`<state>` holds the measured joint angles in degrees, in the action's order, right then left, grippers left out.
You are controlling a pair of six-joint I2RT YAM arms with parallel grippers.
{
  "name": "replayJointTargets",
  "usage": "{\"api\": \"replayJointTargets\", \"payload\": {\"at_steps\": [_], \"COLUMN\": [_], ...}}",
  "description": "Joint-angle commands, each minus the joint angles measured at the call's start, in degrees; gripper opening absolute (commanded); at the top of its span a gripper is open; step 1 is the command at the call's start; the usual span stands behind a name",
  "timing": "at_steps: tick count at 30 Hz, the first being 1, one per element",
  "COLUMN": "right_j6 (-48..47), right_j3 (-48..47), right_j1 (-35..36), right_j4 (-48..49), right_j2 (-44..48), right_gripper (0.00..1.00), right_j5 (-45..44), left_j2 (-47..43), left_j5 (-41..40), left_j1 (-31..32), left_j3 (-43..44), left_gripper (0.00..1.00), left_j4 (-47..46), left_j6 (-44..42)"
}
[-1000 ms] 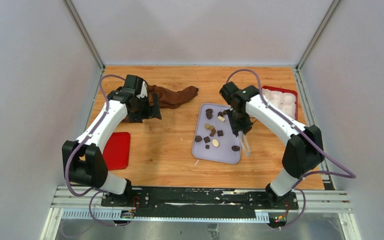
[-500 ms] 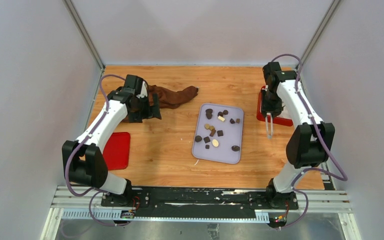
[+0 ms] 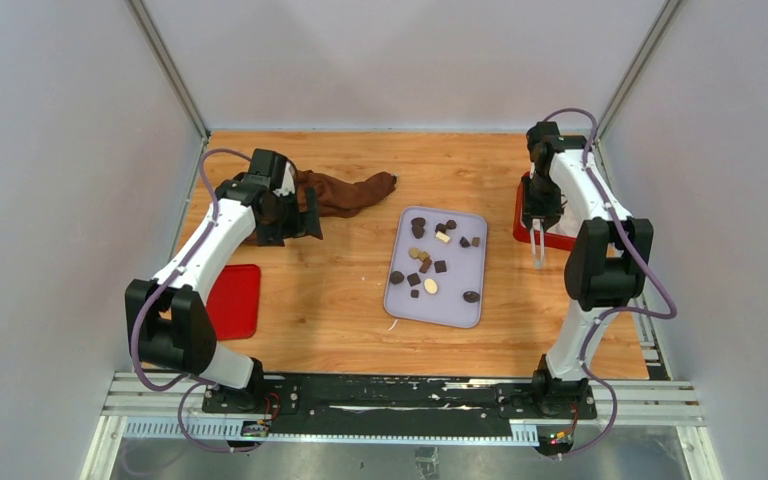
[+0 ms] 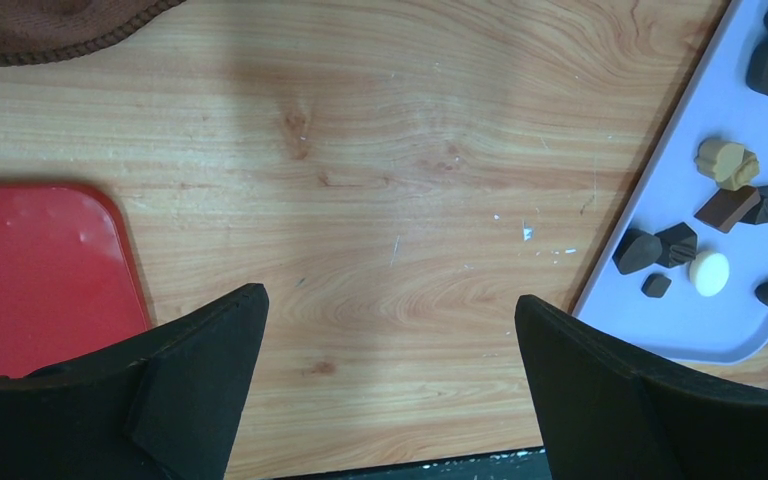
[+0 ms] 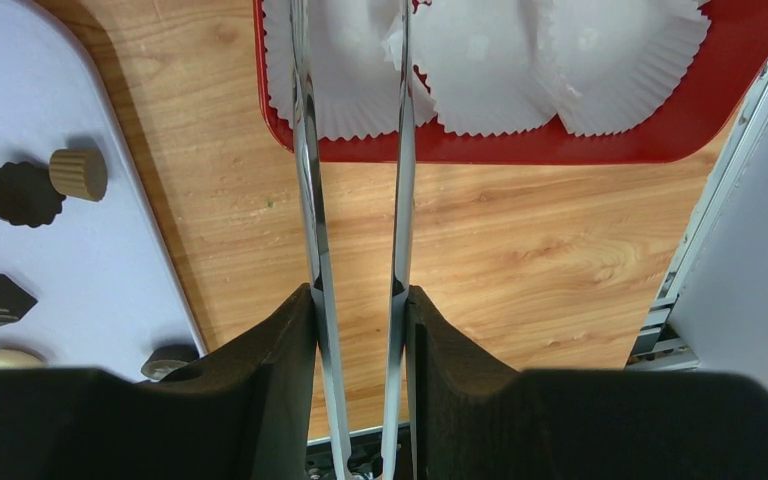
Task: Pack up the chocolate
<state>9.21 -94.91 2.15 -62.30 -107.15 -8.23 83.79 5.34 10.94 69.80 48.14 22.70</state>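
Lavender plastic holds nearly all the work left to do. The lavender tray [image 3: 442, 314] sits mid-table, and on it lie about a dozen pieces of chocolate [image 3: 440, 266], dark, tan and cream, scattered loosely.

My right gripper [image 5: 358, 297] is clamped on a pair of metal tongs [image 5: 305, 200]. It hangs at the far right, where the blades reach over the front edge of the red tray [image 5: 580, 150] with its white paper cups [image 5: 480, 70]. The blades stand close together, but their tips run out of my wrist view, so I cannot tell whether they carry a piece. Every cup I can see looks bare white (some lie outside my view).

My left gripper [image 4: 388, 297] is spread wide and holds nothing. It is at the far left, just beside the brown cloth [image 3: 345, 192], and a flat red lid [image 3: 233, 300] lies nearer on that side.

I judge the packing barely begun: no cup visibly filled, almost every piece waiting to be carried across, and the lid not yet on.
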Motion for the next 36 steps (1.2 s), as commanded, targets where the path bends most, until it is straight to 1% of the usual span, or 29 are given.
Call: {"api": "replayJointTargets", "payload": {"at_steps": [1, 6, 13, 15, 18, 24, 32, 36], "right_j6": [-1.2, -1.7, -2.1, -2.1, -2.1, -1.9, -1.9, -2.0], "right_j3": [-2.3, -2.2, -2.9, -3.3, -3.3, -3.4, -3.2, -2.6], "right_j1": [-1.0, -1.5, -1.6, -1.6, -1.6, -1.6, -1.6, -1.6], "right_j4": [-0.2, 0.4, 1.1, 1.1, 1.1, 1.1, 1.0, 1.1], "right_j2": [-1.6, -3.2, -5.3, -5.9, -5.9, -6.0, -5.8, -5.2], "right_gripper": [0.01, 0.03, 0.1, 0.14, 0.24, 0.35, 0.39, 0.4], "right_j5": [0.1, 0.3, 1.3, 2.2, 2.5, 2.1, 1.3, 0.8], "left_j2": [0.7, 1.0, 1.8, 2.1, 2.2, 2.6, 2.7, 2.6], "left_j5": [-0.4, -0.3, 0.3, 0.1, -0.2, 0.1, -0.1, -0.2], "left_j1": [-0.2, -0.2, -0.2, -0.2, -0.2, -0.2, -0.2, -0.2], "left_j3": [1.8, 2.6, 4.1, 4.3, 4.6, 4.6, 4.3, 4.1], "left_gripper": [1.0, 1.0, 1.0, 1.0, 1.0, 1.0, 1.0, 1.0], "left_j4": [0.6, 0.6, 0.9, 1.2, 1.4, 1.3, 1.3, 1.3], "left_j6": [0.0, 0.3, 0.6, 0.4, 0.2, 0.3, -0.1, -0.2]}}
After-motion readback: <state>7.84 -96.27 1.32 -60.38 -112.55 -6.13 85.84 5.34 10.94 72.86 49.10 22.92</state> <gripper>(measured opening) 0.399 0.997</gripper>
